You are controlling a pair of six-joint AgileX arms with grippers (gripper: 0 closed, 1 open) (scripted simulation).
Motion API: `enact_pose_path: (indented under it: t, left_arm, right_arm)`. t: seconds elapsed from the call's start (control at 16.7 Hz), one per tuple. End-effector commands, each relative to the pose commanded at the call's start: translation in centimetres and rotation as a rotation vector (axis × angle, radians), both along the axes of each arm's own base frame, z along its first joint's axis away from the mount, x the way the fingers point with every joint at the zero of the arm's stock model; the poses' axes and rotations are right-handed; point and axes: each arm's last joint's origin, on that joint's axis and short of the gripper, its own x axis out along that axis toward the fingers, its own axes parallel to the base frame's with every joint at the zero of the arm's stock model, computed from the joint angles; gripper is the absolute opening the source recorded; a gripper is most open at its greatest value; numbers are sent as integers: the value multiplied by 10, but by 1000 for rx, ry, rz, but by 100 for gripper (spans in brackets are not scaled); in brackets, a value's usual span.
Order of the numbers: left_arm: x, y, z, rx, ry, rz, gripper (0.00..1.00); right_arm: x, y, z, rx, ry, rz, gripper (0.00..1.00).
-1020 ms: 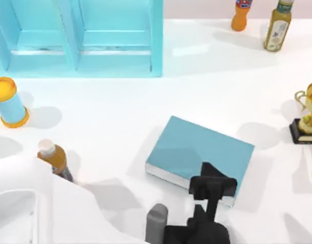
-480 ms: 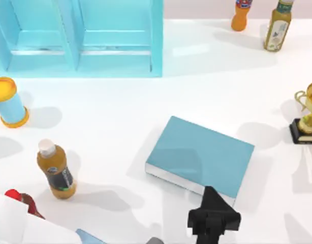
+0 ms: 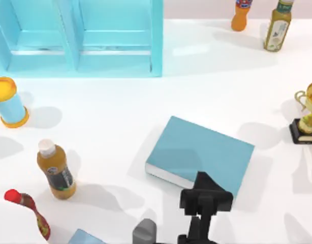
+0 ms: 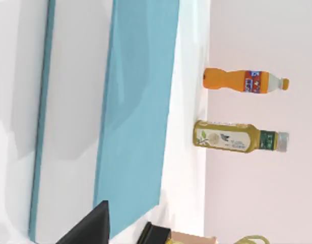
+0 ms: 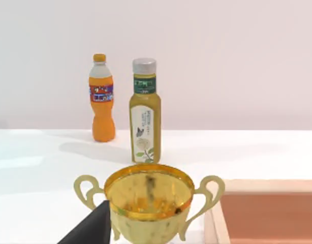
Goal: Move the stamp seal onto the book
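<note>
The book [image 3: 196,152] lies flat near the table's middle, with a teal cover and white page edges. My left gripper [image 3: 203,192] is a black block hovering over the book's front edge, its arm reaching in from the bottom of the top view. The stamp seal is hidden; I cannot tell whether the gripper holds it. The left wrist view looks along the book's cover [image 4: 135,112] from close by. A black tip of my right gripper [image 5: 91,227] shows in the right wrist view, parked just in front of the gold trophy [image 5: 148,201].
A teal shelf unit [image 3: 80,35] fills the back left. Two bottles [image 3: 277,25] stand at the back right and the trophy [image 3: 306,119] at the right edge. A capped can [image 3: 8,101], an amber bottle [image 3: 55,170] and a red-capped bottle [image 3: 29,213] stand on the left.
My left gripper drew back from the book toward the table's front, then came forward to the book's front edge. The arm's white bulk left the lower left, uncovering the amber and red-capped bottles.
</note>
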Motion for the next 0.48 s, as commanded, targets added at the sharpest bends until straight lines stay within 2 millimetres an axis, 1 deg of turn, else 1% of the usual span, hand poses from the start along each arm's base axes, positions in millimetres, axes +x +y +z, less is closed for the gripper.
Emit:
enact_pose_path:
  t: [0.12, 0.24, 0.36, 0.48]
  left_arm:
    - [18, 14, 21, 16, 41, -4, 100]
    - [38, 36, 46, 39, 79, -23, 100]
    - [58, 67, 70, 79, 100, -62, 100]
    - [74, 104, 90, 146, 94, -117, 100]
  right_arm:
    - [0, 0, 0, 0, 0, 0, 100]
    - [0, 0, 0, 0, 0, 0, 100]
    - [0, 0, 0, 0, 0, 0, 100]
    - [0, 0, 0, 0, 0, 0, 100]
